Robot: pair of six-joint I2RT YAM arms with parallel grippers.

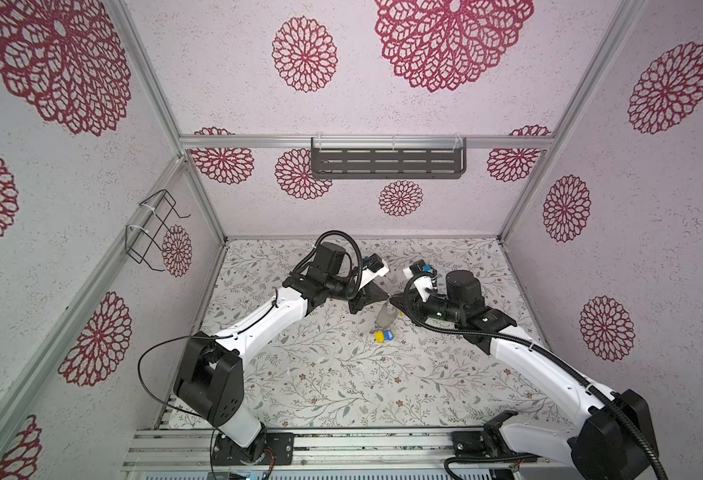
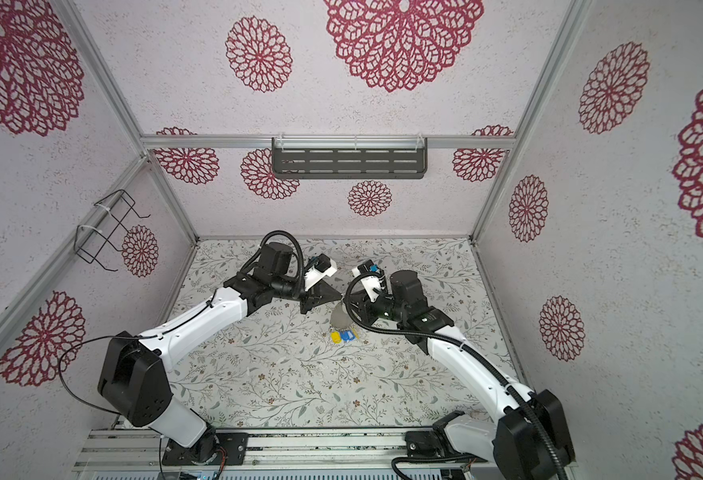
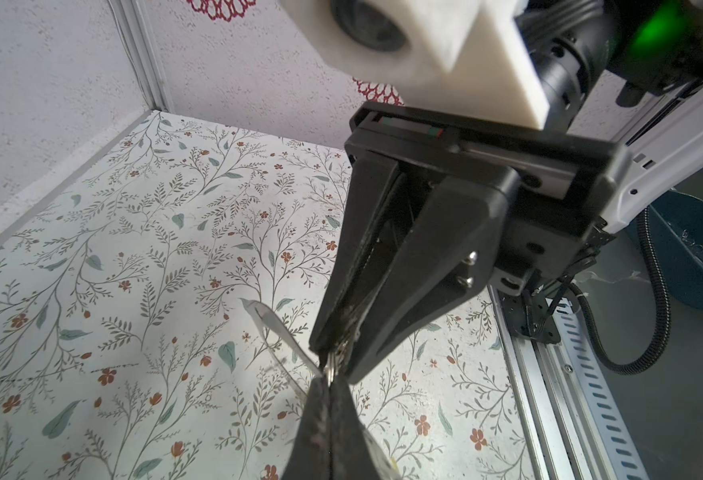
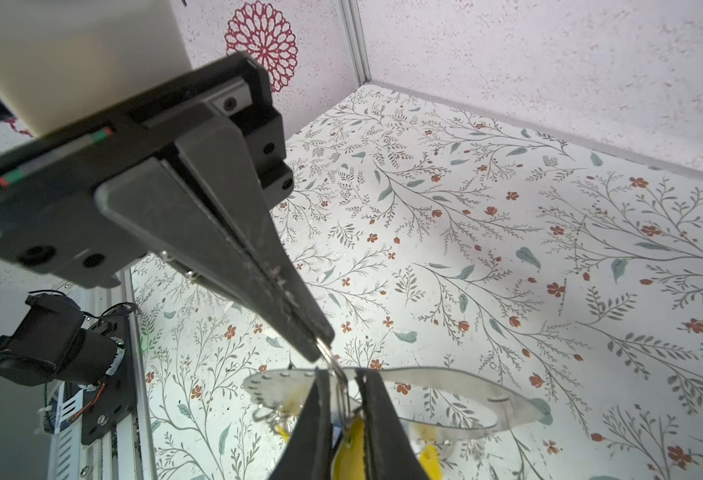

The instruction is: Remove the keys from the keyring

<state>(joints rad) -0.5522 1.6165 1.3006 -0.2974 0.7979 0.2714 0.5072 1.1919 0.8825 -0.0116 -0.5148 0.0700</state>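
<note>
The keyring [image 4: 445,397], a flat grey horseshoe plate, hangs tilted over the middle of the worktop [image 1: 320,374], slightly nearer the far edge than the near one. The keys [image 1: 384,336] are bunched at its lower end, toward the near edge. Blue and yellow tags show in both top views, though whether they rest on the worktop or dangle clear of it cannot be told. At the plate's upper rim a small split ring [image 4: 335,363] is pinched in the tip of the left tool [image 4: 318,350], whose jaws are pressed fully together. The right tool [image 4: 343,376] meets it tip to tip from the opposite side. Its jaws stand a narrow gap apart, with the ring's wire and a yellow key [image 4: 351,451] lying between them, and whether they actually grip the wire cannot be made out. More yellow shows under the plate in the right wrist view. Both arms reach in from the near edge, one at each side, their wrists angled toward each other above the floral-printed surface. Behind them, a dark slotted shelf [image 1: 388,163] hangs on the back wall and a black wire rack [image 1: 154,230] on the left wall.
</note>
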